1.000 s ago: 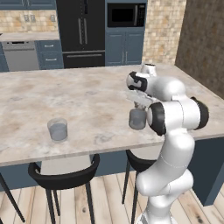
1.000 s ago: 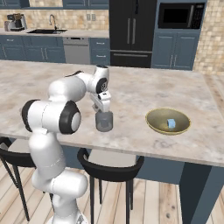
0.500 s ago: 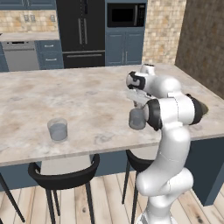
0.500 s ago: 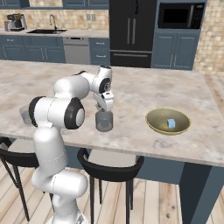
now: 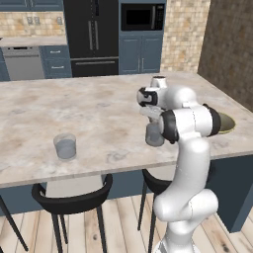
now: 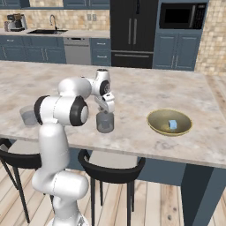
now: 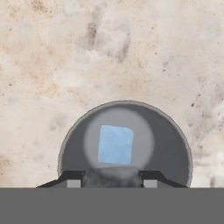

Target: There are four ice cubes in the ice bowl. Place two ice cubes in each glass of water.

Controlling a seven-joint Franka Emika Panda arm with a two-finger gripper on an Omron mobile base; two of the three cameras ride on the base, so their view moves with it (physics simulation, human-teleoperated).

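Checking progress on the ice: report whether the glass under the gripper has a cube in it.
It does. The hand view looks straight down into the glass and shows an ice cube inside its rim.

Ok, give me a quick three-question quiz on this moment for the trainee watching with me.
1. Count: how many ice cubes lie in the ice bowl in the right base view?
2. The gripper hangs over: A the glass beside the arm; B the ice bowl; C the other glass.
3. True or false: the hand view shows that glass without ice.
Key: 1 one; 2 A; 3 false, a cube lies in it.
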